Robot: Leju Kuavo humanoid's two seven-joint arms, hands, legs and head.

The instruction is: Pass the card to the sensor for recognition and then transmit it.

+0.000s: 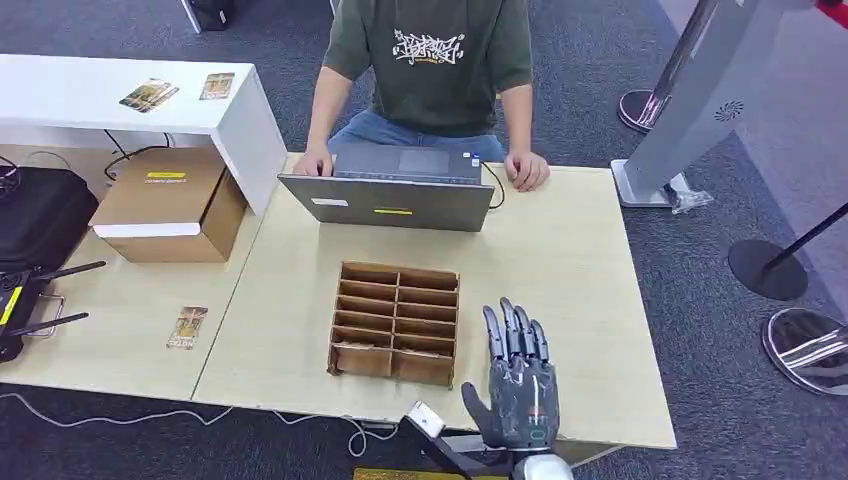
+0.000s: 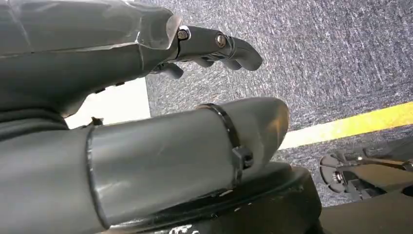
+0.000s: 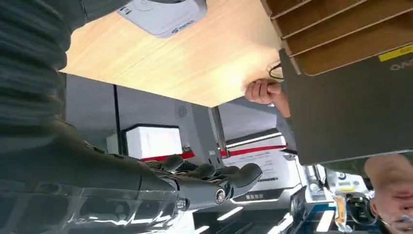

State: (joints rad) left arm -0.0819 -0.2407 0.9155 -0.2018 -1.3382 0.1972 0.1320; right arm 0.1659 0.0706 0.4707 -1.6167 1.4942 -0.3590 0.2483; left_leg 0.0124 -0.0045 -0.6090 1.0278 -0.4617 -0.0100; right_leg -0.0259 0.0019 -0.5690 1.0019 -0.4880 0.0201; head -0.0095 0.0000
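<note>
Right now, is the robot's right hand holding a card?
No, the right hand hovers over the table with fingers spread and nothing in it, beside the divided cardboard tray.

Just left of the fingers (image 1: 510, 330) of the right hand (image 1: 520, 390), a compartmented cardboard tray (image 1: 395, 322) on the pale wooden table (image 1: 560, 260). Beyond the fingertips, an open grey laptop (image 1: 395, 200), with a person (image 1: 430, 60) seated behind it, hands at its corners. Far to the left, a closed cardboard box (image 1: 172, 205) beside a white counter (image 1: 80, 95).

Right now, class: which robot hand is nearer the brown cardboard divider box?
Right hand, open, just beside the brown cardboard divider box. Left hand hangs over carpet, away from it.
</note>
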